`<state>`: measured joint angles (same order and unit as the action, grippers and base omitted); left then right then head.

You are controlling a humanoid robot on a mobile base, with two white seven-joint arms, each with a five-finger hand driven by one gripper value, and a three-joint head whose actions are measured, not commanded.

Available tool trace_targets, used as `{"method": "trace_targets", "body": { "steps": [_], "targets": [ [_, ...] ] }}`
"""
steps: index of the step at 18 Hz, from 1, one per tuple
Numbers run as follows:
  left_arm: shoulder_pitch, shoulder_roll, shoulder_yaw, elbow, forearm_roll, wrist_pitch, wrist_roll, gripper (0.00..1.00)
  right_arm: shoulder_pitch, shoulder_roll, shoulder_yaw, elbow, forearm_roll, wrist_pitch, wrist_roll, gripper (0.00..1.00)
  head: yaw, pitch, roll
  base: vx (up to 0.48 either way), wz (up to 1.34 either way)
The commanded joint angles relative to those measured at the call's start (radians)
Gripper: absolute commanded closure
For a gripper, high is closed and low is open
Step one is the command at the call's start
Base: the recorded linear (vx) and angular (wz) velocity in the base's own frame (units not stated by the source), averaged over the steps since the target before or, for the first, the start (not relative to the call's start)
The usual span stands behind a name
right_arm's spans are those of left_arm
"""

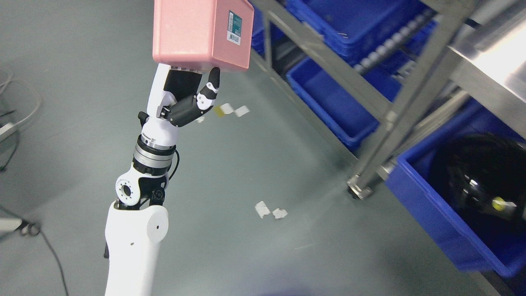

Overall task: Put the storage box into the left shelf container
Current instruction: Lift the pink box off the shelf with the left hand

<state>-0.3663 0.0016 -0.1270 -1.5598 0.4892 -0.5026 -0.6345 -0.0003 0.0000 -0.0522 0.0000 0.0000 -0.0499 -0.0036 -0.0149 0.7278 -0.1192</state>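
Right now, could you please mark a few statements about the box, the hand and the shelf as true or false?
1. The left hand holds the pink box from below. True.
2. The box sits inside a blue bin. False: it is in the air beside the shelf.
3. The box carries a label. True.
4. The shelf bins are red. False: blue.
5. The floor is spotless. False: paper scraps lie on it.

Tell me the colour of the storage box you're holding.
Pink plastic storage box, clearest in the head view.
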Motion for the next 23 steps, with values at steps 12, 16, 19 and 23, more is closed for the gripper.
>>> {"method": "trace_targets", "body": {
  "steps": [12, 16, 19, 23],
  "targets": [
    [0.148, 0.016, -0.068, -0.117, 0.002, -0.04, -0.002, 0.99, -0.004, -0.017, 0.0, -0.017, -0.021, 0.001, 0.002, 0.0, 0.0, 0.0, 0.0, 0.327, 0.89],
    [0.164, 0.016, -0.069, -0.115, 0.003, -0.043, -0.002, 0.99, -0.003, -0.017, 0.0, -0.017, -0.021, 0.001, 0.001, 0.0, 0.0, 0.0, 0.0, 0.687, 0.18],
    [0.184, 0.016, -0.08, -0.115, 0.003, -0.054, -0.004, 0.99, -0.004, -0.017, 0.0, -0.017, -0.021, 0.001, 0.001, 0.0, 0.0, 0.0, 0.0, 0.699, 0.15],
    [0.239, 0.016, -0.106, -0.115, 0.005, -0.068, -0.004, 0.99, -0.003, -0.017, -0.001, -0.017, -0.021, -0.001, 0.002, 0.0, 0.0, 0.0, 0.0, 0.642, 0.09]
  ]
}}
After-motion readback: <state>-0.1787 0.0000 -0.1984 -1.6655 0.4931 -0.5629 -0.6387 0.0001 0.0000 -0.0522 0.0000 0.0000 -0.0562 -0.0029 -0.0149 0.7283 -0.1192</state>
